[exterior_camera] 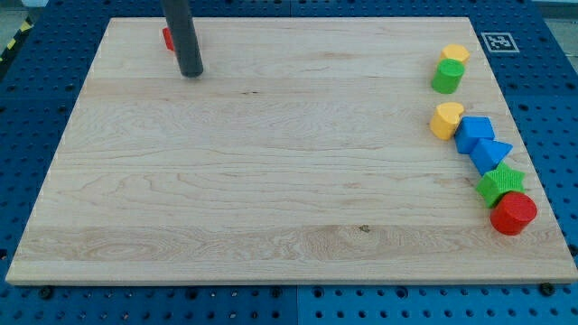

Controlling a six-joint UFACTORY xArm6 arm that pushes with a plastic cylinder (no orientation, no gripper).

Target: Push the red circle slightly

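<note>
No gripper, just a rod: my tip (191, 74) is near the bench's (271, 181) top-left corner; red circle (514, 214) lies diagonally across, near the bottom-right corner.

My rod (183, 36) is showing as a plain, straight, dark grey cylinder, smooth and matte; my tip (191, 75) is ending blunt and round, looking slightly darker.

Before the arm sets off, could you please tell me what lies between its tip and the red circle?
In the camera view, only bare wooden board lies between my tip, at the view's top left, and the red circle, at the bottom right; the other blocks sit above that line.
</note>
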